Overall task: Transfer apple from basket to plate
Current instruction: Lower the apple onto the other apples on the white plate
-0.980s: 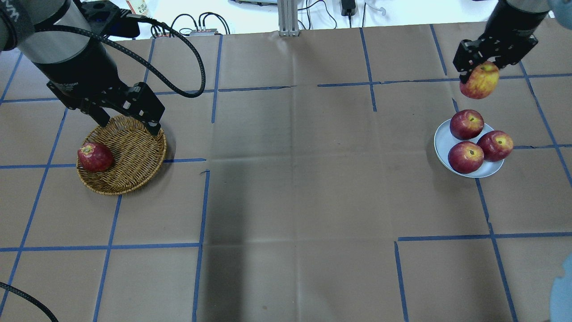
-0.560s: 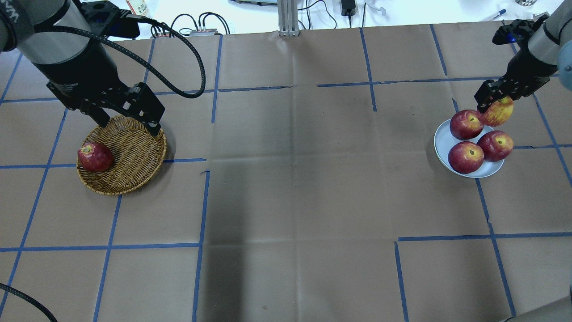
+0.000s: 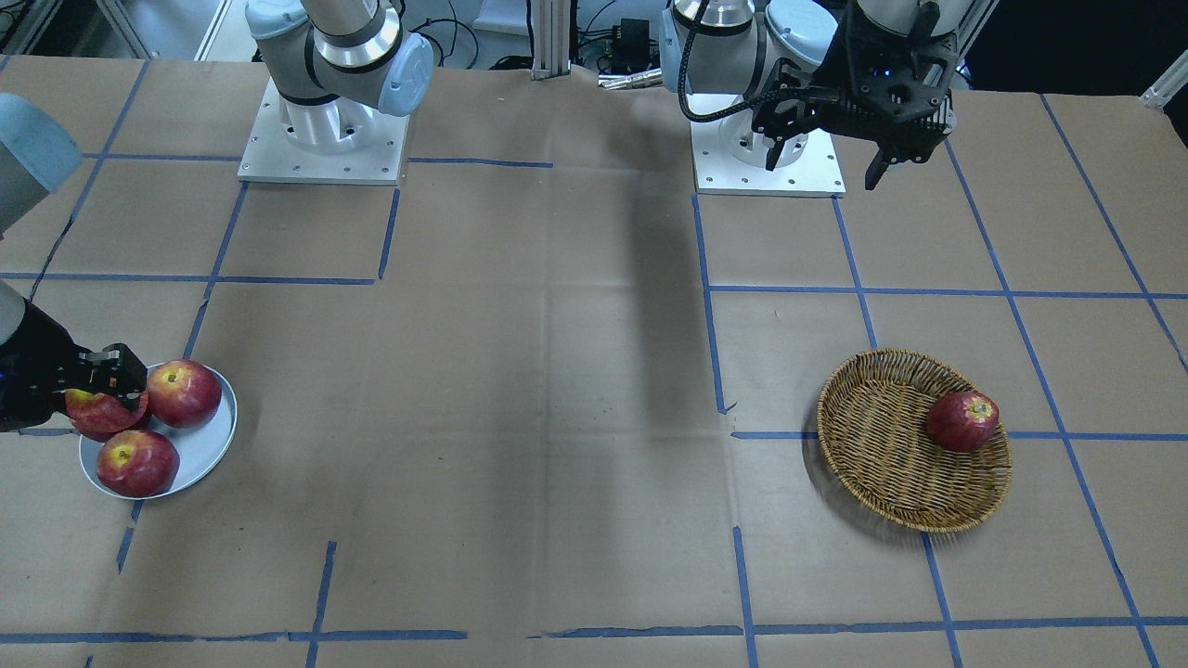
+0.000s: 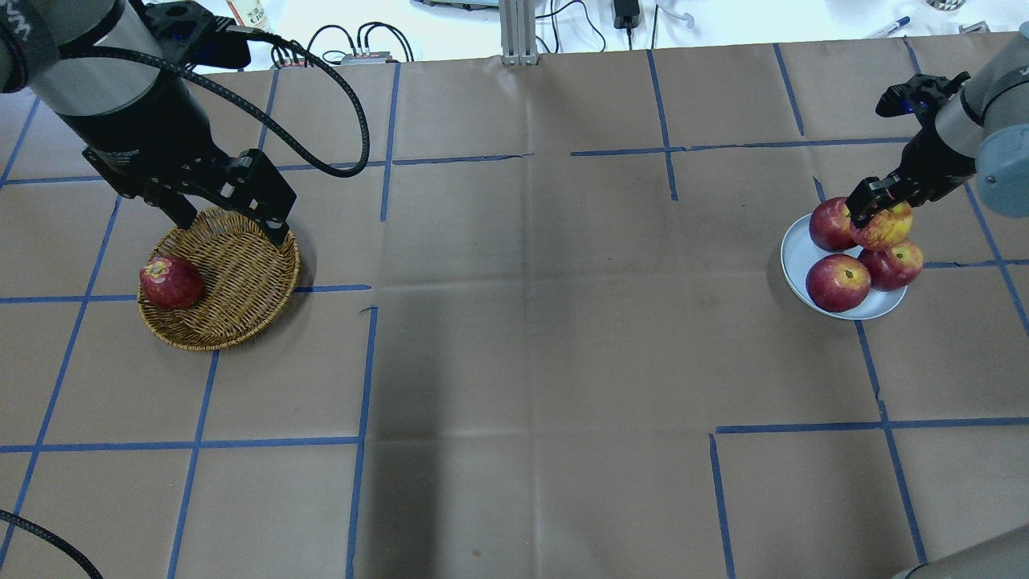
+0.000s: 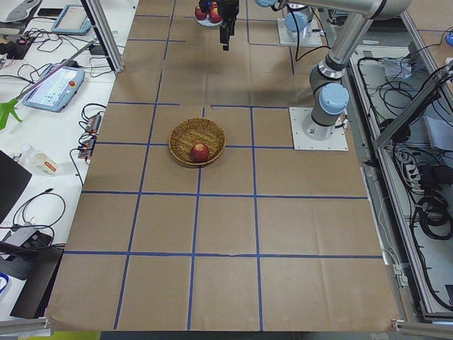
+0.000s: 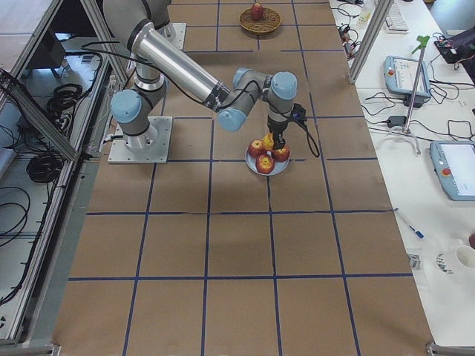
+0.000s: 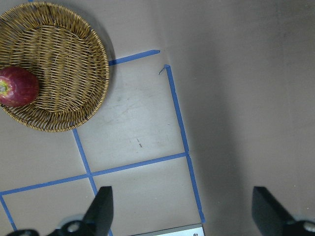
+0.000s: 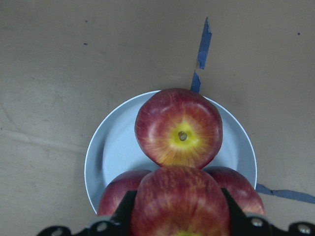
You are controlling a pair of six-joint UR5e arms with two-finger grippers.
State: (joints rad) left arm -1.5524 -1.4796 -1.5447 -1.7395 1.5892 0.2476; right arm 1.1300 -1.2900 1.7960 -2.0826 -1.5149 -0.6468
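My right gripper (image 4: pixel 878 211) is shut on the streaky orange-red apple (image 4: pixel 883 228) and holds it just over the pale grey-blue plate (image 4: pixel 796 256), above the gap between the dark-red apples (image 4: pixel 838 282) that lie there. The right wrist view shows the held apple (image 8: pixel 179 201) low over the plate (image 8: pixel 101 162). I cannot tell whether it touches the apples below. My left gripper (image 4: pixel 229 215) is open and empty above the far rim of the wicker basket (image 4: pixel 241 277). The basket holds one deep-red apple (image 4: pixel 170 282) at its left side.
The plate carries three glossy dark-red apples, one of them (image 8: pixel 178 128) at its far side in the right wrist view. Blue tape lines cross the brown paper table (image 4: pixel 522 322). Cables and a metal post (image 4: pixel 518 32) stand past the far edge.
My right gripper has come down and towards me with the apple, from high beyond the plate to just over the apples on it. The left arm has not moved.
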